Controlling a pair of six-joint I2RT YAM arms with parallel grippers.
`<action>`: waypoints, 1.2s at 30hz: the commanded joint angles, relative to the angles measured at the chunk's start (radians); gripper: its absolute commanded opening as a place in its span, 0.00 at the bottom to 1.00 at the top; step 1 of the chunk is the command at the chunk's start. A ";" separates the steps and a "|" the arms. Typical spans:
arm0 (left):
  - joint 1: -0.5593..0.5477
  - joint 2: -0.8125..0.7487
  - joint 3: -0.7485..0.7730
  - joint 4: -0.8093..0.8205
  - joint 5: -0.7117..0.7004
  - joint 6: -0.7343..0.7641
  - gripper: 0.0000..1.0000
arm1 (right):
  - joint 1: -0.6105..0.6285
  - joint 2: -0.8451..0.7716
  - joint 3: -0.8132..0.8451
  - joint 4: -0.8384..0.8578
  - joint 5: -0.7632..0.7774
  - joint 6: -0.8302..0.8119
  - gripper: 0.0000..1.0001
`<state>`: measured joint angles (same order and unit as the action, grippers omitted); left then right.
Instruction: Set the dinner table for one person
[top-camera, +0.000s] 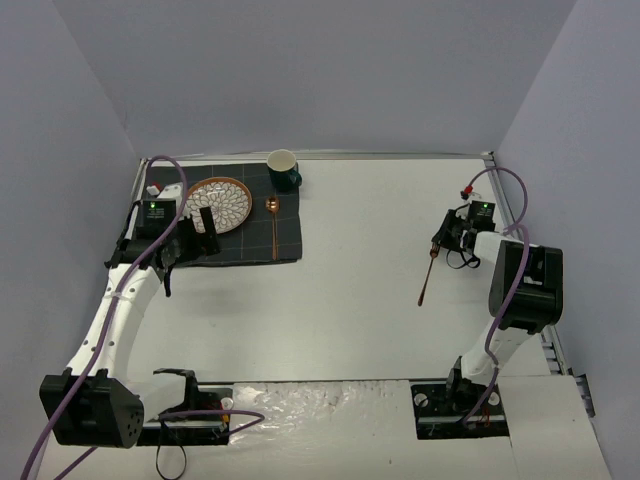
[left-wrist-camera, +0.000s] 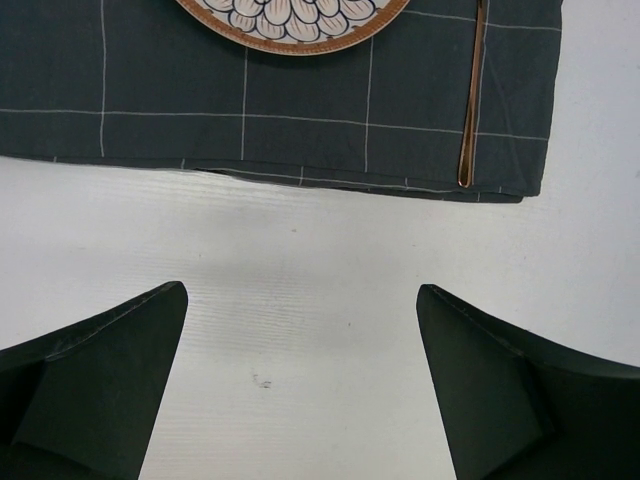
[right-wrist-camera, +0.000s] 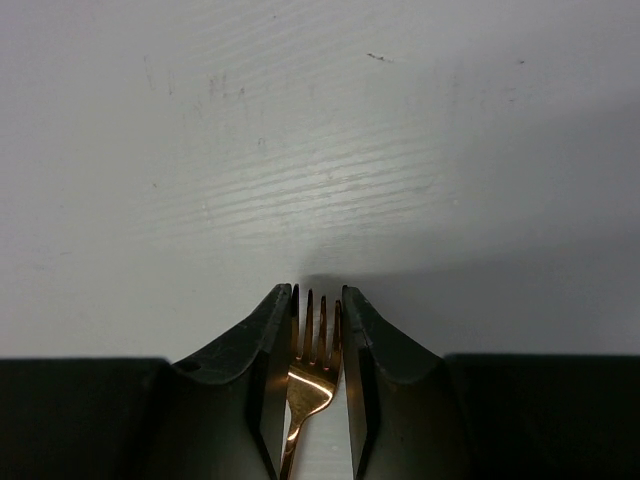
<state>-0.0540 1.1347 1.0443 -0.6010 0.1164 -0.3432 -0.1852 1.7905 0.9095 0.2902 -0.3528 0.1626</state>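
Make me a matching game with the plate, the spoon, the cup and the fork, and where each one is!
Things:
1 plate
2 spoon
3 cup
4 fork

Places:
A pinched in the right gripper
B dark green, at the far edge of the mat
C lying on the mat, just right of the plate
D flower-patterned, in the middle of the mat

Pairs: 1-D, 2-C, 3-B, 4-A

Hand (left-wrist-camera: 302, 291) spread, checked mat (left-wrist-camera: 300, 110), plate (left-wrist-camera: 290, 25), copper handle (left-wrist-camera: 470, 100)
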 joint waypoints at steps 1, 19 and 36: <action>-0.088 -0.001 0.022 0.038 0.002 -0.023 0.97 | 0.076 -0.102 0.006 0.026 0.066 0.123 0.00; -0.803 0.237 0.020 0.376 -0.351 -0.068 0.96 | 0.513 -0.105 -0.025 0.055 0.341 0.502 0.00; -0.849 0.266 -0.148 0.578 -0.333 -0.092 0.96 | 0.770 0.038 0.064 -0.002 0.554 0.629 0.17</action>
<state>-0.9039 1.4119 0.8854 -0.1316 -0.2091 -0.4224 0.5659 1.8108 0.9299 0.2960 0.1122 0.7629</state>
